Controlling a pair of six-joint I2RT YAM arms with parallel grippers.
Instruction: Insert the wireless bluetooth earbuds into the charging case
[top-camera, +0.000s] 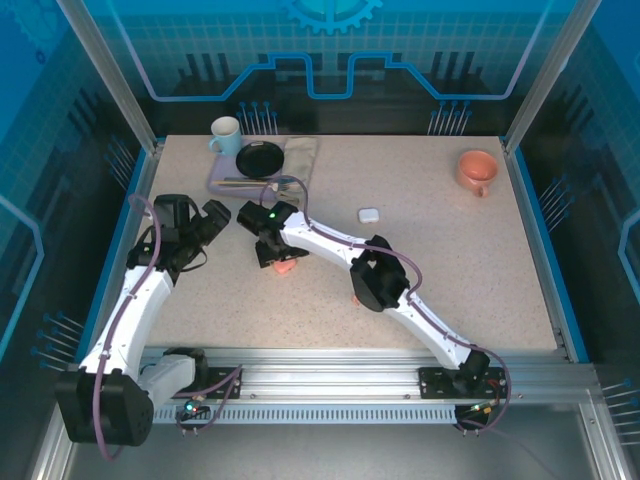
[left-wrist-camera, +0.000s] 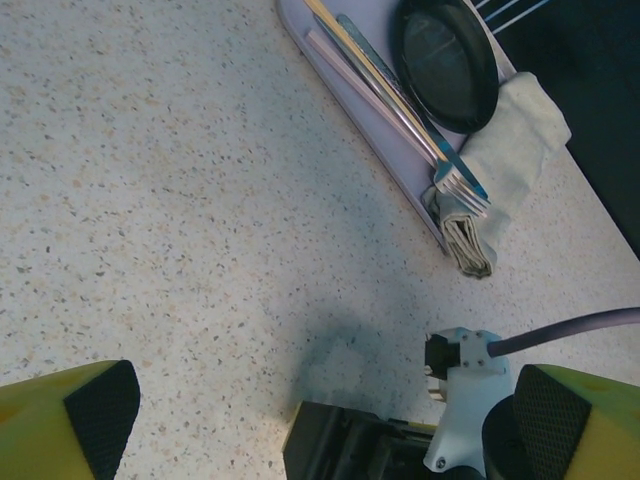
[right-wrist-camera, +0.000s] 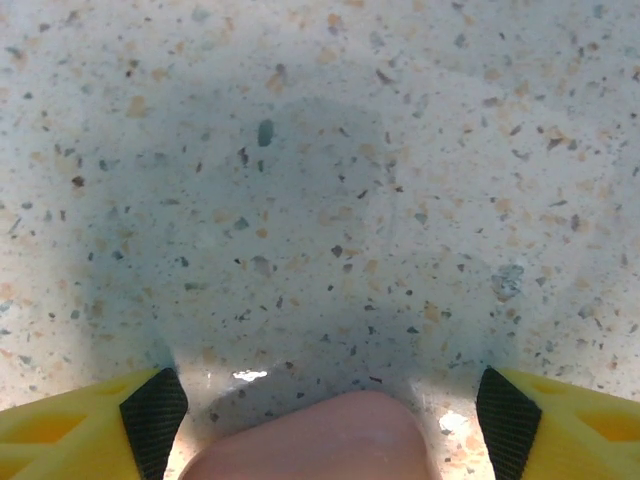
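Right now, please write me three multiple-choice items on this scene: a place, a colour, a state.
1. Where does the white case lie? A) on the bare table B) on the tray C) in the orange cup
2. What colour is the rounded thing between the fingers of the right gripper? A) white B) pink C) black
3. How does the left gripper stand? A) open, holding nothing B) shut on a fork C) shut on a napkin
Answers: 1 A, the top view shows it on the speckled surface; 2 B, the right wrist view shows its pink top; 3 A, the left wrist view shows its fingers wide apart.
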